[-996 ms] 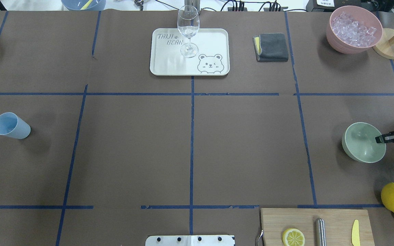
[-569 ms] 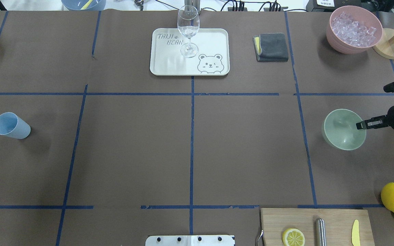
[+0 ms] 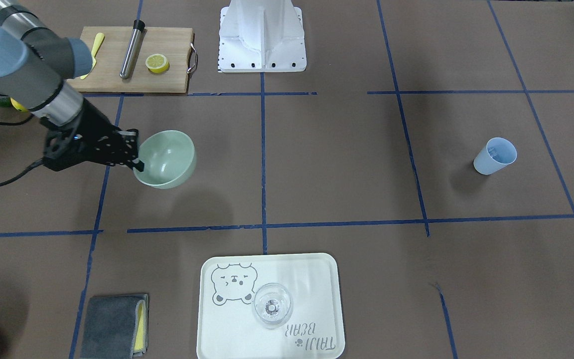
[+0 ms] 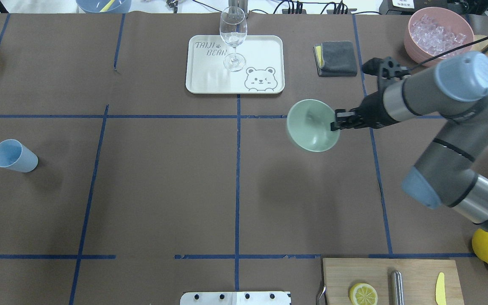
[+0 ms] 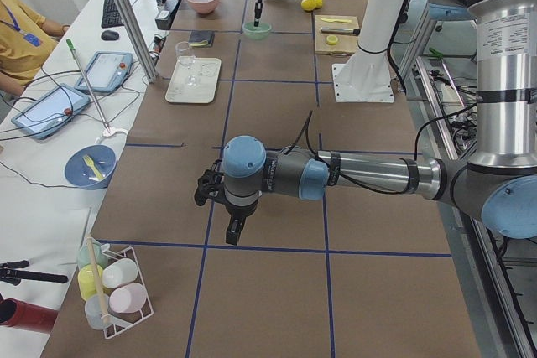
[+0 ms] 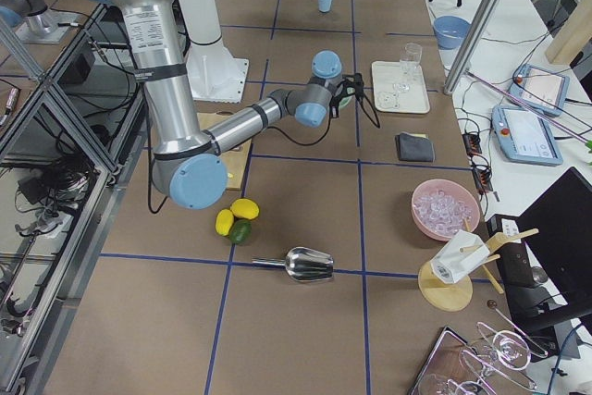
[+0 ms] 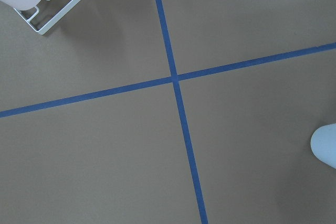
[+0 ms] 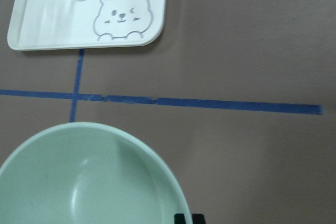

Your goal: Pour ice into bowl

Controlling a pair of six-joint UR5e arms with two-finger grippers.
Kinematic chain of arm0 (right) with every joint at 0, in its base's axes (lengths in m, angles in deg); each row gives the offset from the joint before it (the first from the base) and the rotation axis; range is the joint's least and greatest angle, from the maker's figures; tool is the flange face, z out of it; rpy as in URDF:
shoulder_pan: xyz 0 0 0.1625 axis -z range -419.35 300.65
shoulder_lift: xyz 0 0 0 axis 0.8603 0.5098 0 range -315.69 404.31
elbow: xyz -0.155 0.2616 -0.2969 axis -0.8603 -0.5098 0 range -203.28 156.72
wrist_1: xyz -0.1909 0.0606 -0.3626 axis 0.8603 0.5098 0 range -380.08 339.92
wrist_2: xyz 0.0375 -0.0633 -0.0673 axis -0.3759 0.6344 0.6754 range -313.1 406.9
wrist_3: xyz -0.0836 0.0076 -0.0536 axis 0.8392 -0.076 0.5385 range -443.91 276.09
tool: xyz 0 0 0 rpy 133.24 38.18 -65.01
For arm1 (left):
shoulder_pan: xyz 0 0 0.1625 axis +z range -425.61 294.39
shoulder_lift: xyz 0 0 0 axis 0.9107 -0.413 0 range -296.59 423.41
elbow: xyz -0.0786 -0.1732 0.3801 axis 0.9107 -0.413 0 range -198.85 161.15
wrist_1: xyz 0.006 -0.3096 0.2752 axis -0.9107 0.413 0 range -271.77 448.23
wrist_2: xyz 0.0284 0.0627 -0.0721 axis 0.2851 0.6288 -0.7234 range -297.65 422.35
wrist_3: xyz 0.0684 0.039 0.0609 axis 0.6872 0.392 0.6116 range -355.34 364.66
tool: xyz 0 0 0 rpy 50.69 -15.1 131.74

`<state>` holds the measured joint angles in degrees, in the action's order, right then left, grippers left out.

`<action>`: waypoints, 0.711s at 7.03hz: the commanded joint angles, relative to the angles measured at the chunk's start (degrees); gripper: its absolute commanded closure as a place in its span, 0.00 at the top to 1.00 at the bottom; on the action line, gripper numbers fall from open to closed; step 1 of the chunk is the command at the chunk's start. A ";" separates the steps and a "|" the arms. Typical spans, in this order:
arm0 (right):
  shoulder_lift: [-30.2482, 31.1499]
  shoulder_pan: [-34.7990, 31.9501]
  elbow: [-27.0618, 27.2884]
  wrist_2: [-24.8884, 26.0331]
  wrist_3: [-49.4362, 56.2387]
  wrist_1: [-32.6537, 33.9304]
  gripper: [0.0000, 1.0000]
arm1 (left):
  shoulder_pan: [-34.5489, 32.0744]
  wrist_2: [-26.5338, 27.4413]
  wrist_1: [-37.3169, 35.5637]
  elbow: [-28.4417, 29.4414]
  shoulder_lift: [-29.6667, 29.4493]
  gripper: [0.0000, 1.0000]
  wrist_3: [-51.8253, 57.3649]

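The step in hand looked like the staging of the bowl (image 4: 311, 127) rather than the pour itself. The right gripper (image 4: 338, 123) was clamped on the bowl's rim, one finger inside and one outside, and held the bowl over the middle of the desk, a little toward the right edge and just short of the tray (image 4: 210, 82) that sat by the far edge. A shadow lying apart from the bowl suggested it was clear of the surface. Its inside was bare, so no ice had gone in yet.

The ice (image 4: 439, 31) lay heaped in the pink container (image 4: 415, 51) at the far right corner, well apart from the bowl. A light blue cup (image 4: 14, 156) stood near the left edge.

The next move would probably call for the bowl to be set down level and let go without tipping, then for something holding ice to be brought over its mouth. A rim grip gives little hold, so a gentle descent seemed wise.

Several things were hard to read. The left gripper (image 5: 235, 228) showed only in the side view from the left end, and whether it was open or closed could not be told. The cup's inside was too small to show whether it held cubes. The right wrist view cut the bowl off at the bottom and caught only the fingertips (image 8: 188, 217).
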<state>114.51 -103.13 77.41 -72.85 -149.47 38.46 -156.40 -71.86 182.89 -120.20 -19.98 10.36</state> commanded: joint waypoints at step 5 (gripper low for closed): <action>-41.96 17.85 -28.56 19.11 -11.43 25.59 0.00 | 0.00 0.00 0.00 0.02 -0.01 1.00 -0.16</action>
<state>78.03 -87.14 57.33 -55.71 -159.92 65.34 -156.40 -71.86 182.89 -120.26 -19.96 10.20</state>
